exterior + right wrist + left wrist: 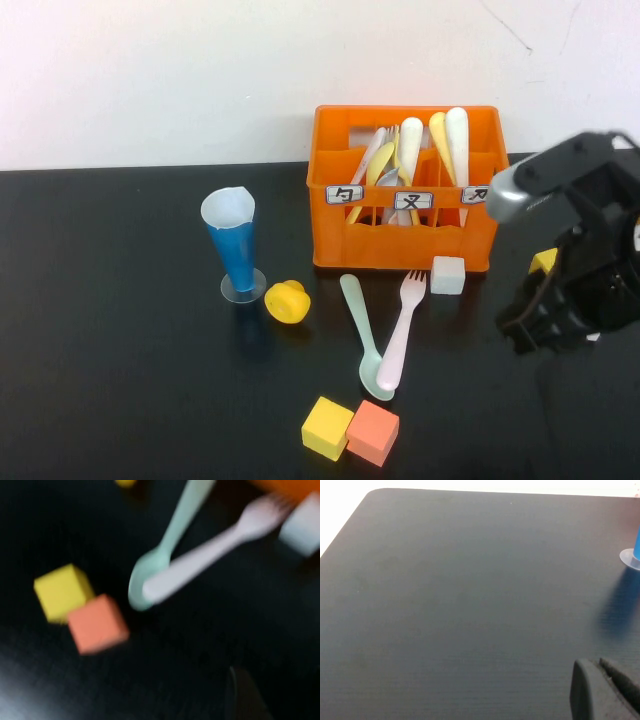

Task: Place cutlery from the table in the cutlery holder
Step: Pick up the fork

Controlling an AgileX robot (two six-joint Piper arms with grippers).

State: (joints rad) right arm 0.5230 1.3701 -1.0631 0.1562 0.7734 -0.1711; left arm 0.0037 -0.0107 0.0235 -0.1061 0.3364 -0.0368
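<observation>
Cutlery left out: pale mint-green plastic spoon (361,336) and pale pink plastic fork (402,331) lie on the glossy black worktop (120,380), at 6 o'clock from the orange slotted plastic cutlery holder (405,190); their lower ends overlap, the fork handle resting on the spoon bowl.
Holder: already carries several pale pieces standing upright in its slots.
Right end effector (530,325): hovers at 3 o'clock from the fork, well apart from it, well above the worktop; I cannot tell how its fingers are set.
Left end effector (605,692): out of the high view; both closed fingertips show in its wrist view over bare worktop, near the foot of the blue cone-shaped cup (233,252).
Step in hand: likely the right arm's approach to one of the two pieces.
Doing it well: take the fork first, since it lies on top; grip across the mid-handle, clear of the overlap, so the spoon stays put.
Hazards: white cube (448,274) just beside the fork tines; yellow cube (327,427) and orange cube (372,432) at 6 o'clock from the spoon bowl.
</observation>
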